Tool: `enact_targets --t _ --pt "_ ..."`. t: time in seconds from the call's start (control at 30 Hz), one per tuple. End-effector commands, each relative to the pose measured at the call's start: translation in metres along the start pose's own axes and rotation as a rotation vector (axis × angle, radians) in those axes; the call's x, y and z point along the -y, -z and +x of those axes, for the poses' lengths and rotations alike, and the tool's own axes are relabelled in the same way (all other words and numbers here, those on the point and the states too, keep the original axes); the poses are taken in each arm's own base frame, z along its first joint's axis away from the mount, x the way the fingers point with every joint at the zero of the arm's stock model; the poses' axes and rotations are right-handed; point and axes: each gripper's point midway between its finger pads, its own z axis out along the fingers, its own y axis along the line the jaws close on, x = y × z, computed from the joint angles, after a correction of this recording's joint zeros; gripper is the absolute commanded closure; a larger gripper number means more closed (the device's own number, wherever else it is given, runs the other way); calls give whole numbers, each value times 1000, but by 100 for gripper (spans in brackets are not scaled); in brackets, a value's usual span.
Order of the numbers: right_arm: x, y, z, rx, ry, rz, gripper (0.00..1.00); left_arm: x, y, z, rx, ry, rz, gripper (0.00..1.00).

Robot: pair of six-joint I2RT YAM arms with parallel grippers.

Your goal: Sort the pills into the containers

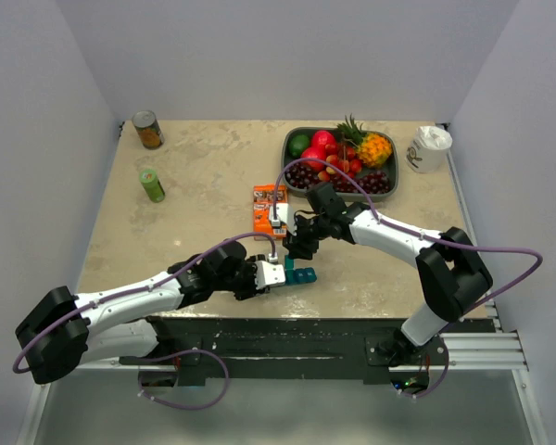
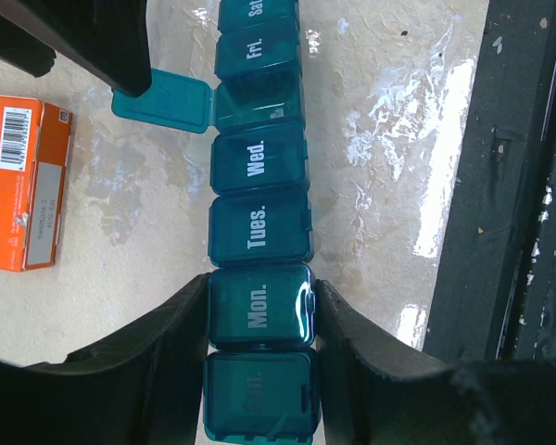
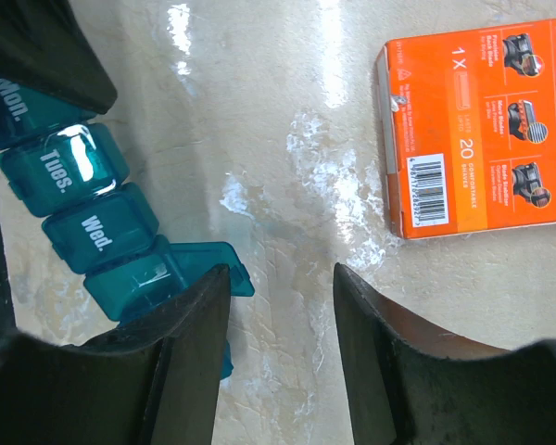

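Top: left pincer point(image 1: 290, 273) clamps a narrow teal-blue plastic pill organiser point(image 1: 305, 275) near the tabletop's point(image 1: 204, 185) front edge.
Left wrist: fingers point(image 2: 157, 362) squeeze the "Mon." cell; one lid point(image 2: 162, 100) further along stands open. Right wrist: right pincer point(image 3: 283, 278) apart over bare tabletop, beside that open lid; flat orange cardboard box point(image 3: 482, 130) nearby.

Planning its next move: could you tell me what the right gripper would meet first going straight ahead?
Probably bare table, beside the organiser's open lid; the box lies off that line. Depth is unclear.
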Motion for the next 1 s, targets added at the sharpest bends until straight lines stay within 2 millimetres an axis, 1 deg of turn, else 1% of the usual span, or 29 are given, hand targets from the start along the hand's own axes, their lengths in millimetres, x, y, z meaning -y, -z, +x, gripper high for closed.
enact_targets --t 0.0,0.07,0.13,0.2,0.27,0.3,0.37,0.4,0.47,0.5,0.6,0.73,0.87,0.97 --pt "21 -3 1 -10 -39 94 50 -6 0 -21 56 -12 -9 100" --pt "20 -5 4 -18 -47 84 50 -6 -1 -20 51 -10 -12 100" --pt "17 -4 0 -8 -49 67 49 -6 -1 -19 49 -9 -13 100" --pt "21 0 -2 0 -56 78 48 -7 -2 -18 43 -7 -15 100" --pt "21 4 -5 20 -71 62 45 -8 -3 -17 37 -7 -17 100" --pt "27 12 -7 35 -77 77 43 -8 -4 -15 31 -6 -17 100" --pt "30 24 -11 61 -87 71 39 -10 -5 -13 20 -3 -30 100" --pt "37 37 -15 89 -89 98 37 -12 -5 -13 20 -5 -35 100" --pt "38 50 -18 118 -88 95 32 -16 -7 -10 9 -4 -42 100" --pt "42 61 -20 136 -86 119 31 -18 -8 -9 5 -2 -45 100" --pt "49 77 -22 164 -88 154 29 -25 -15 -3 -28 6 -46 100" --pt "54 88 -20 180 -102 172 29 -34 -29 5 -81 2 -43 100" --pt "56 95 -17 192 -114 178 29 -43 -43 5 -95 9 -52 99" --pt "56 96 -16 196 -117 177 28 -43 -49 9 -109 22 -48 85"
